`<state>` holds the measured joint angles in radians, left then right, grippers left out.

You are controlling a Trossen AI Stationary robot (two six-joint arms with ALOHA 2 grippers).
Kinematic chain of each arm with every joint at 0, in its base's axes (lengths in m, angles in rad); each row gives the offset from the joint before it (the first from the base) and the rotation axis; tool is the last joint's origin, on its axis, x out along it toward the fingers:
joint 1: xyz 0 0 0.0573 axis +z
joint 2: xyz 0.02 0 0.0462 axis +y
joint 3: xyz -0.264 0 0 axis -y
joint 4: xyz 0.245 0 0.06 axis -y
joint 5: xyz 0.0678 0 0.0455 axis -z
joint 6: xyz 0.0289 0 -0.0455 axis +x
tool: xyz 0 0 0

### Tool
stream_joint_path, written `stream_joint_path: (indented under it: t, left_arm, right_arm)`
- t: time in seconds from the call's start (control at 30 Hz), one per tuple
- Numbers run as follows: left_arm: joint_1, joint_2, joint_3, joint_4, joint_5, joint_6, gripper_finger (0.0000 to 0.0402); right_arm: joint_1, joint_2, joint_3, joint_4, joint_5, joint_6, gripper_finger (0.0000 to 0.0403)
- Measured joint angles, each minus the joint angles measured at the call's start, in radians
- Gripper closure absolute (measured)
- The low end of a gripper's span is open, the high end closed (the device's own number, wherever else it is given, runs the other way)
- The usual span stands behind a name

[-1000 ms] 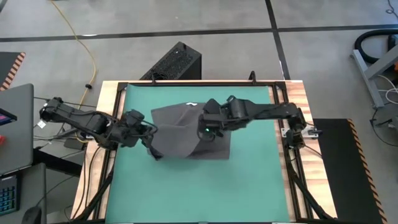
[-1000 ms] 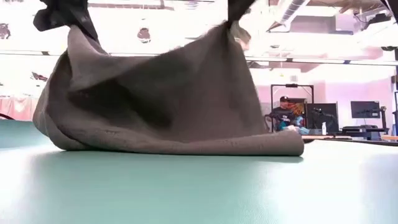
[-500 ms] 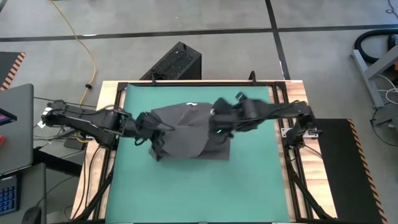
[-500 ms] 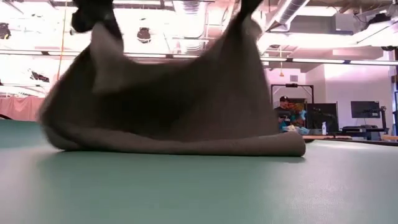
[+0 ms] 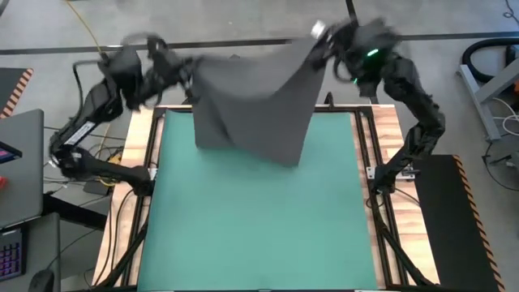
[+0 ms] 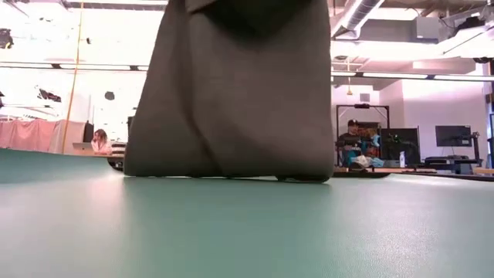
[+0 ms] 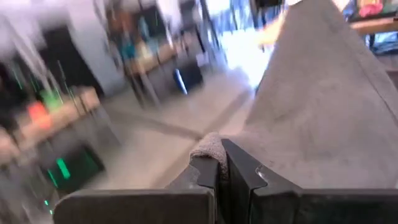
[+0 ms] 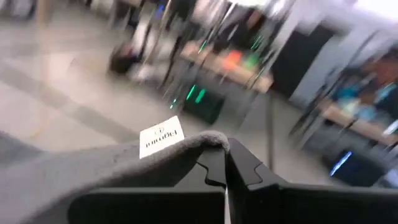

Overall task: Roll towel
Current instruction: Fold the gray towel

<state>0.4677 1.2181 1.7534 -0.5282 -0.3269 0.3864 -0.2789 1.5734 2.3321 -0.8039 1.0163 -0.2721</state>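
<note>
Towel now hangs as a sheet, raised high over the far edge of the green mat. A second ago it was in the middle of the mat with both arms low over it; both then and half a second ago it was lifted only at two corners, its lower fold lying flat along the mat. Both arms have since swung up and back toward the far side of the table. Left gripper is pinched shut on one upper corner; in the left wrist view a tuft of grey cloth is clamped between the two dark fingers, with the sheet falling away beyond. Right gripper is likewise clenched on the other upper corner; the right wrist view shows the hem and the small white tag just beside its fingers. From the low view the cloth drops as a nearly straight curtain, its bottom edge at or just touching the mat; contact cannot be confirmed. Two people sit at desks in the room behind, well apart from the table. Judgement: the crumple has been shaken out and the towel is stretched between the grippers, so the step in hand looks like spreading it. No rolling shows yet. Next move probably calls for laying it down flat without wrinkles; uneven lowering could fold the bottom edge under.
</note>
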Motion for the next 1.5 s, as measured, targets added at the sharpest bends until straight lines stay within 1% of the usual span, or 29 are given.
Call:
stream_joint_path:
  t: [0.07, 0.1, 0.17, 0.27, 0.33, 0.4, 0.43, 0.47, 0.53, 0.57, 0.63, 0.7, 0.77, 0.83, 0.87, 0.9, 0.93, 0.97, 1.07, 1.13, 1.27, 1.4, 1.5]
  left_arm:
    - [0.086, 0.062, 0.079, 0.064, 0.095, 0.128, 0.0401]
    - [0.123, 0.097, 0.126, 0.080, 0.115, 0.177, 0.0401]
    - [0.180, 0.167, 0.236, 0.097, 0.128, 0.253, 0.0401]
    - [0.230, 0.264, 0.412, 0.083, 0.120, 0.300, 0.0401]
    - [0.238, 0.314, 0.520, 0.045, 0.124, 0.300, 0.0402]
    - [0.237, 0.346, 0.606, -0.003, 0.172, 0.302, 0.0401]
    - [0.232, 0.340, 0.599, -0.003, 0.200, 0.305, 0.0402]
    - [0.223, 0.315, 0.564, 0.007, 0.229, 0.297, 0.0402]
    - [0.203, 0.279, 0.526, -0.072, 0.276, 0.244, 0.0401]
    - [0.191, 0.262, 0.515, -0.143, 0.288, 0.209, 0.0402]
    - [0.162, 0.231, 0.497, -0.337, 0.305, 0.124, 0.0401]
    - [0.130, 0.214, 0.482, -0.560, 0.328, 0.044, 0.0401]
    - [0.092, 0.213, 0.472, -0.795, 0.351, -0.029, 0.0401]
    - [0.033, 0.215, 0.449, -0.992, 0.381, -0.125, 0.0401]
    - [0.000, 0.213, 0.422, -1.051, 0.393, -0.173, 0.0401]
    - [-0.041, 0.203, 0.379, -1.045, 0.399, -0.223, 0.0402]
    - [-0.087, 0.174, 0.313, -1.017, 0.409, -0.287, 0.0401]
    - [-0.132, 0.148, 0.248, -0.998, 0.419, -0.335, 0.0402]
    - [-0.281, 0.064, 0.067, -0.852, 0.454, -0.419, 0.0401]
    - [-0.374, 0.022, -0.058, -0.823, 0.449, -0.516, 0.0401]
    - [-0.545, -0.024, -0.307, -0.681, 0.404, -0.718, 0.0401]
    - [-0.683, -0.048, -0.529, -0.525, 0.399, -0.836, 0.0401]
    - [-0.763, -0.039, -0.661, -0.428, 0.403, -0.945, 0.0401]
  right_arm:
    - [-0.028, 0.000, 0.025, 0.216, -0.001, -0.218, 0.0394]
    - [-0.033, 0.000, 0.024, 0.326, 0.000, -0.327, 0.0394]
    - [-0.027, -0.004, 0.023, 0.518, 0.010, -0.529, 0.0394]
    - [0.014, -0.014, 0.023, 0.665, 0.041, -0.750, 0.0394]
    - [0.066, -0.021, 0.024, 0.677, 0.088, -0.826, 0.0394]
    - [0.127, -0.035, 0.019, 0.662, 0.143, -0.861, 0.0394]
    - [0.164, -0.038, 0.019, 0.641, 0.163, -0.866, 0.0394]
    - [0.201, -0.041, 0.019, 0.621, 0.184, -0.865, 0.0394]
    - [0.284, -0.045, 0.019, 0.565, 0.242, -0.831, 0.0394]
    - [0.327, -0.045, 0.019, 0.520, 0.277, -0.798, 0.0394]
    - [0.421, -0.046, 0.019, 0.366, 0.353, -0.671, 0.0394]
    - [0.523, -0.044, 0.019, 0.137, 0.418, -0.449, 0.0394]
    - [0.632, -0.031, 0.019, -0.152, 0.467, -0.124, 0.0394]
    - [0.748, -0.007, 0.018, -0.448, 0.472, 0.290, 0.0394]
    - [0.800, 0.006, 0.018, -0.579, 0.457, 0.501, 0.0394]
    - [0.848, 0.026, 0.018, -0.692, 0.440, 0.700, 0.0394]
    - [0.892, 0.049, 0.016, -0.765, 0.418, 0.873, 0.0394]
    - [0.928, 0.070, 0.005, -0.759, 0.399, 0.976, 0.0394]
    - [1.031, 0.111, -0.044, -0.640, 0.358, 0.985, 0.0394]
    - [1.054, 0.153, -0.053, -0.621, 0.332, 1.037, 0.0394]
    - [1.108, 0.237, -0.054, -0.678, 0.224, 1.274, 0.0394]
    - [1.122, 0.319, -0.054, -0.769, 0.069, 1.528, 0.0394]
    - [1.120, 0.375, -0.062, -0.764, -0.031, 1.568, 0.0394]
